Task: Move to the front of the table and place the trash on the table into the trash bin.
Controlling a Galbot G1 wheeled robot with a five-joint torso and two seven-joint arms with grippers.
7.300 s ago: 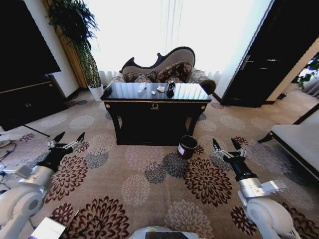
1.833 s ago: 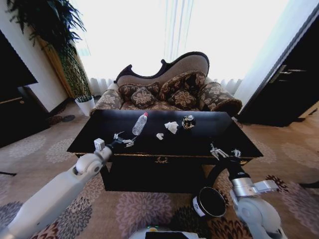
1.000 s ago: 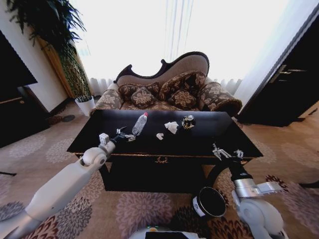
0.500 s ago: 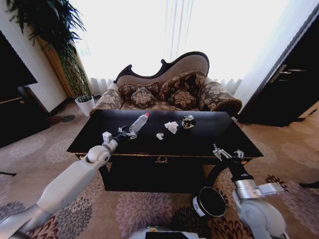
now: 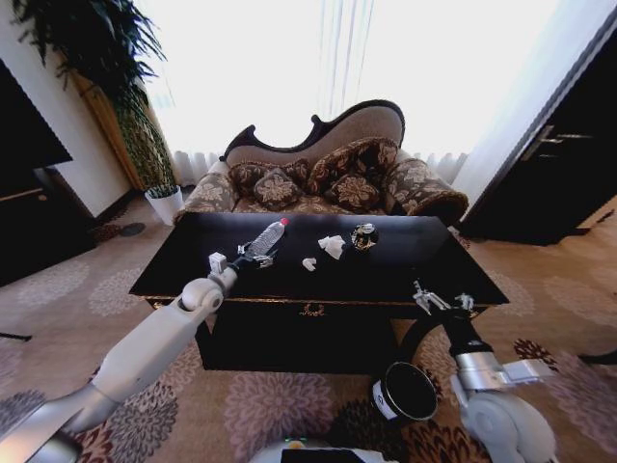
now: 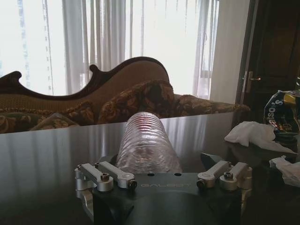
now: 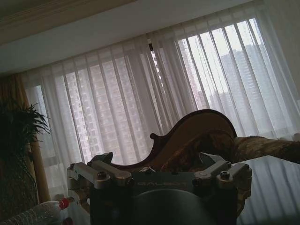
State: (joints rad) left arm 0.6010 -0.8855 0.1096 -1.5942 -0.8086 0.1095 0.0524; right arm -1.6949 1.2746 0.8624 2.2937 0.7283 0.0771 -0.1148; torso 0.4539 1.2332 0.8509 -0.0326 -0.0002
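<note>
On the glossy black table (image 5: 415, 262) lies the trash: a crumpled white tissue (image 5: 332, 245), a tiny white bit (image 5: 308, 263) and a dark shiny wrapper (image 5: 363, 235). A clear plastic bottle (image 5: 267, 236) with a red cap lies left of them. My left gripper (image 5: 254, 257) reaches over the table, open, its fingers either side of the bottle's base (image 6: 146, 143). The left wrist view also shows the tissue (image 6: 248, 133) and the wrapper (image 6: 283, 112). My right gripper (image 5: 440, 298) hangs open at the table's front right edge, above the black trash bin (image 5: 405, 391) on the carpet.
A patterned sofa (image 5: 328, 178) stands behind the table before a bright curtained window. A potted plant (image 5: 145, 125) is at the back left, a dark door (image 5: 569, 145) at the right. Flowered carpet surrounds the table.
The camera has come from across the room up to the table's front. Over the last two seconds my left arm has stretched forward until its fingers straddle the bottle's base. The right arm has barely moved.
</note>
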